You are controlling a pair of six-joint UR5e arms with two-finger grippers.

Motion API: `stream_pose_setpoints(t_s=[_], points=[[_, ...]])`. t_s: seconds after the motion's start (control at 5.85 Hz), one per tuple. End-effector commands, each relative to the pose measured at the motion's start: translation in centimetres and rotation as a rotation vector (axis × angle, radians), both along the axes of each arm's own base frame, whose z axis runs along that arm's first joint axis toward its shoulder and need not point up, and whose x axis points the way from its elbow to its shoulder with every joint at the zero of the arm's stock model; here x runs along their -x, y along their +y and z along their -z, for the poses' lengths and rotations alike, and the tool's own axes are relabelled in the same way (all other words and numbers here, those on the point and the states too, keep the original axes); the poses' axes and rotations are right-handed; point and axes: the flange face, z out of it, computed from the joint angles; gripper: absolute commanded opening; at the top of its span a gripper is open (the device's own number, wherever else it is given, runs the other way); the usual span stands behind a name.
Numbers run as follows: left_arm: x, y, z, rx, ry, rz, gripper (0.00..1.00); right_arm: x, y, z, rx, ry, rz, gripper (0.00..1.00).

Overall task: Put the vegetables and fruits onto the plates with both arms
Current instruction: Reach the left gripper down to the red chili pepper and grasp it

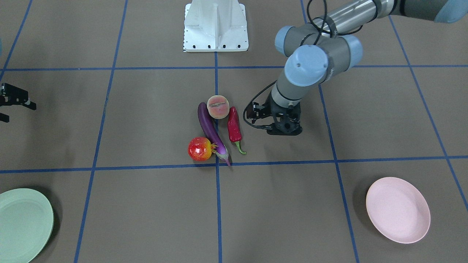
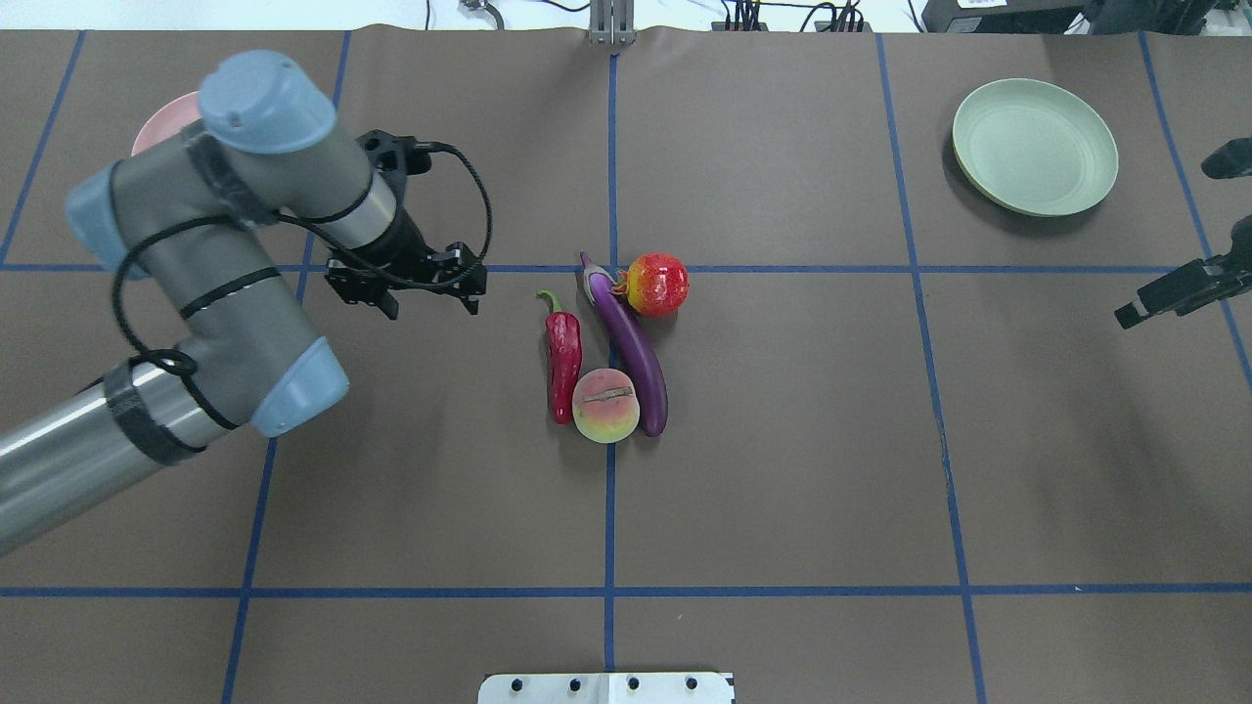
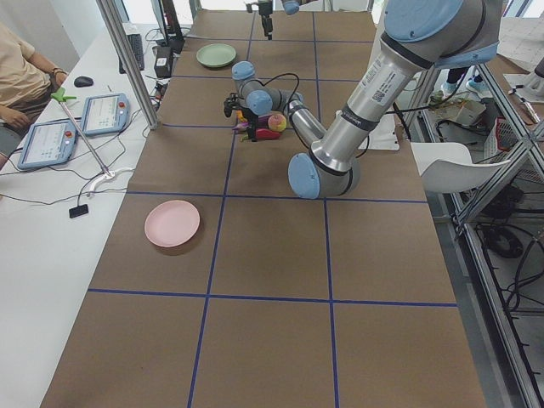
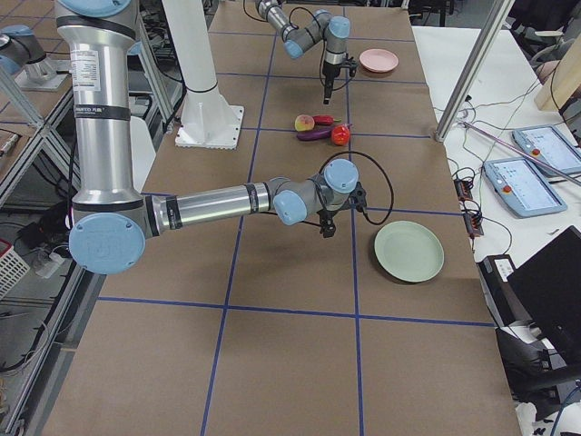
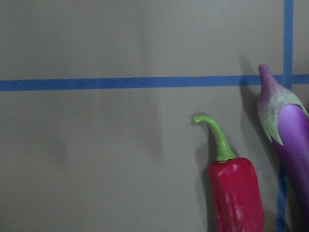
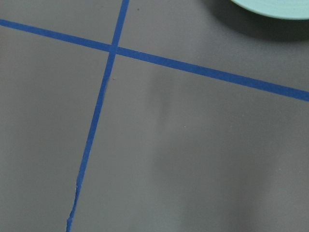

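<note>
- Peeking out from behind the left arm, the pink plate is sitting at the far left of the overhead view.
- Just right of that arm, the left gripper is hovering over the table. Its fingers are standing apart and gripping nothing. It is pointing down a short way left of the produce, and its wrist camera is showing the chili's stem and the eggplant's calyx.
- Next, the chili pepper is lying lengthwise with its green stem pointing away from the robot.
- The peach is sitting between the chili's near end and the eggplant's near end, close against both.
- The eggplant is lying at a slant along a blue tape line.
- The red-and-yellow fruit is resting against the eggplant's calyx end, its spiky crown facing it.
- Well to the right, the green plate is lying near the far edge.
- At the right border, the right gripper is being cut off by the frame, but it is wide open.
</note>
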Motion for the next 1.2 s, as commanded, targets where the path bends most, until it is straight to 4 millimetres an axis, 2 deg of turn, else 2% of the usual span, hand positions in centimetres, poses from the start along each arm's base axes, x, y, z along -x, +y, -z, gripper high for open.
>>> stream_pose_setpoints(t_s=[0.0,0.17,0.51,0.68,0.86,1.03], points=[[-5.6,3.4,0.4,-0.063,-0.053,-0.034,0.99,0.6,0.1,0.1,0.014,-0.001,0.004,1.0],[-6.0,3.4,0.7,-0.068,-0.055,-0.035,0.99,0.7,0.2,0.2,0.036,-0.002,-0.006,1.0],[-7.3,2.7,-0.1,-0.072,-0.051,-0.033,0.93,1.1,0.4,0.1,0.039,0.0,0.003,1.0],[-7.4,2.5,-0.5,-0.072,-0.051,-0.032,0.73,1.1,0.4,-0.1,0.042,0.001,0.003,1.0],[-7.5,2.4,-0.6,-0.069,-0.054,-0.031,0.25,1.1,0.4,-0.1,0.042,0.001,0.003,1.0],[-7.4,2.4,-0.4,-0.065,-0.047,-0.024,0.0,1.1,0.4,-0.1,0.043,0.003,0.003,1.0]])
